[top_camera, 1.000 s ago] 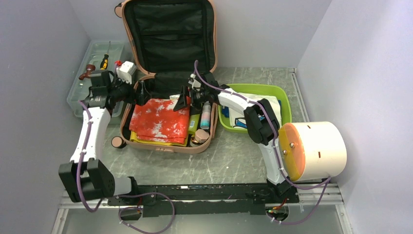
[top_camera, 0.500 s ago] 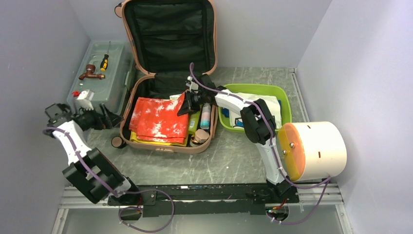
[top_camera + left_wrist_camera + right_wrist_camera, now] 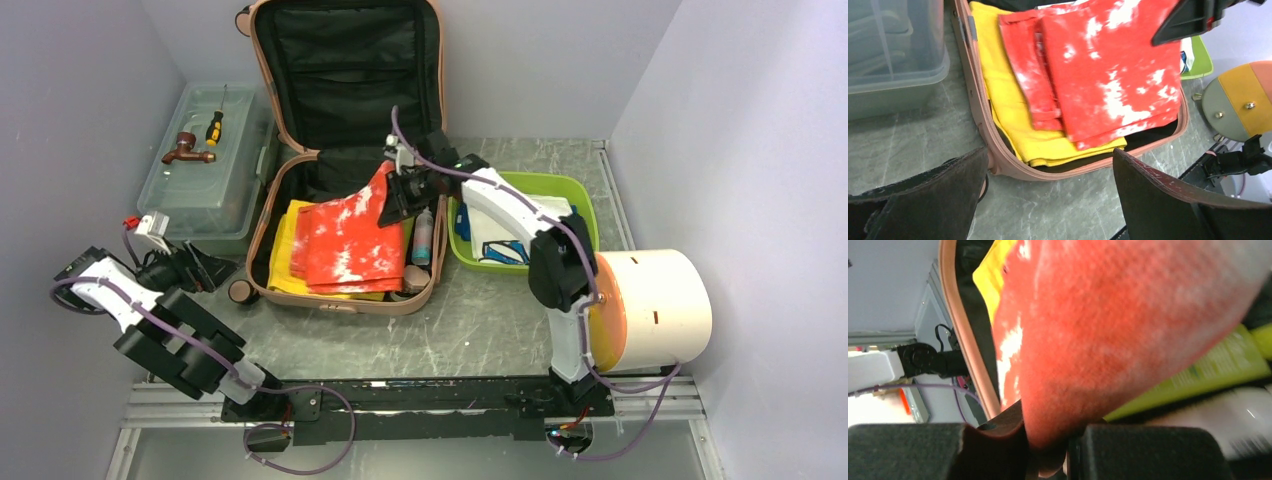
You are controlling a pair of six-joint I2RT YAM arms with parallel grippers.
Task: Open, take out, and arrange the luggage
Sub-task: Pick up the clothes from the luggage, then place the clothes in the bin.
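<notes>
Right wrist view: the right gripper point(image 3: 1048, 447) is pinching the red cloth point(image 3: 1128, 325) by a corner; so thin a hold may be letting it slip; the left gripper point(image 3: 1049, 160) is hanging spread.

This looks like a robotics lab, a small test cell rather than anyone's home. Plain pale walls point(image 3: 80, 90) box in a grey stone-patterned table point(image 3: 480, 330) on three sides. A mounting rail point(image 3: 420, 395) runs along the near edge with the left arm point(image 3: 160, 330) and the right arm point(image 3: 545, 250) bolted to it, purple cables point(image 3: 640, 386) trailing loose. The things laid out read as props: a suitcase point(image 3: 340, 303) open with a red cloth point(image 3: 350, 240) inside, a clear toolbox point(image 3: 205, 195), a green tray point(image 3: 585, 215), a white drum point(image 3: 660, 300).
</notes>
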